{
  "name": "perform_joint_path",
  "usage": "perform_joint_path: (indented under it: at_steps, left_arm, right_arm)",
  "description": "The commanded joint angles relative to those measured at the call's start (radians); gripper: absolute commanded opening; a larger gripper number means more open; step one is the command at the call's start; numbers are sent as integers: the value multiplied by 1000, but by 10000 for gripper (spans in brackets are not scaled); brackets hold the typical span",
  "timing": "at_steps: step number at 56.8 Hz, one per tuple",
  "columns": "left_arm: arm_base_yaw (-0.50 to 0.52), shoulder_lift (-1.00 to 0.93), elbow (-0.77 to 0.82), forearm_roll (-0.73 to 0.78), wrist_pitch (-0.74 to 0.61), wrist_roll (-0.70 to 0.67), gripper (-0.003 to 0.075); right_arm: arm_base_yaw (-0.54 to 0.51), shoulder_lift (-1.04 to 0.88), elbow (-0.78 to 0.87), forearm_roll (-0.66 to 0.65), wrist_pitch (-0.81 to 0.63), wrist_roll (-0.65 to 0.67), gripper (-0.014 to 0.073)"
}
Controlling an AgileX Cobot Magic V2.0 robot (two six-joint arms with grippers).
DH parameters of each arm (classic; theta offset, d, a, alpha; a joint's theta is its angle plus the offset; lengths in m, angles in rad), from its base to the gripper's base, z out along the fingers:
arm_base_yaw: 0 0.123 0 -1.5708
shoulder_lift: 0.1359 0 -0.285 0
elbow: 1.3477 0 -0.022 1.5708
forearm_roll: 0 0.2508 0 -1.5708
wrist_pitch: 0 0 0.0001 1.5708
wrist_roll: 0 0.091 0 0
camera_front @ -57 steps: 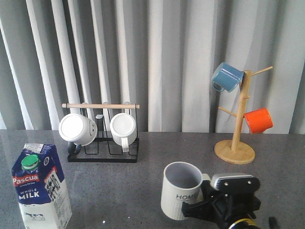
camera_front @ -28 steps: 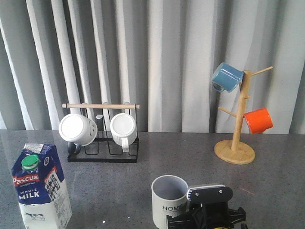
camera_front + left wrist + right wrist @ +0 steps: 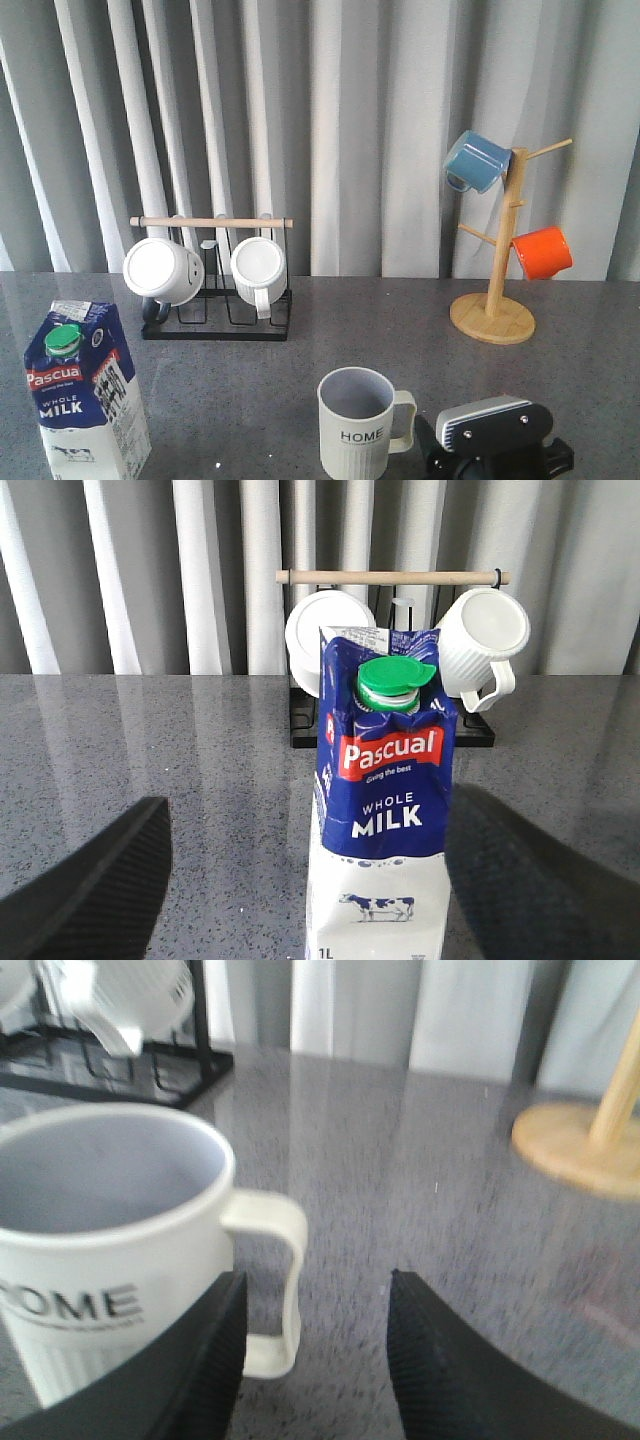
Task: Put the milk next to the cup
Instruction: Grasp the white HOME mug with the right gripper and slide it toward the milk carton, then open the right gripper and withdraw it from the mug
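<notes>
The milk [image 3: 85, 395] is a blue-and-white carton with a green cap, upright at the table's front left. In the left wrist view the milk [image 3: 385, 810] stands between my left gripper's [image 3: 315, 880] wide-open fingers, with a clear gap on the left only. The cup [image 3: 357, 425], a ribbed pale mug lettered "HOME", stands at the front centre with its handle to the right. My right gripper [image 3: 315, 1360] is open. The cup's handle [image 3: 285, 1280] lies just ahead of its left finger [image 3: 200, 1370], not gripped. The right wrist housing [image 3: 495, 432] sits right of the cup.
A black wire rack [image 3: 215, 322] with a wooden bar holds two white mugs at the back left. A wooden mug tree [image 3: 493, 300] at the back right carries a blue mug [image 3: 475, 162] and an orange mug [image 3: 541, 252]. A grey curtain hangs behind.
The cup moved left and toward the front in the right gripper. The gripper has let go of the handle and drawn back to the right. The milk has not moved.
</notes>
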Motion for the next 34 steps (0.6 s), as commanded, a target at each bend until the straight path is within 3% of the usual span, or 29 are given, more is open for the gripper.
perform_joint_path:
  at_steps: [1,14,34]
  left_arm:
    - [-4,3,-35,-3,-77,-10,533]
    - [-4,3,-35,-3,-77,-10,533]
    - [-4,3,-35,-3,-77,-10,533]
  right_arm:
    - [-36,-154,-11,-100,23,-83,346]
    - [-238,-428,-96,-331,397,3,346]
    - [-475,-712,-124,-754,580,387,314]
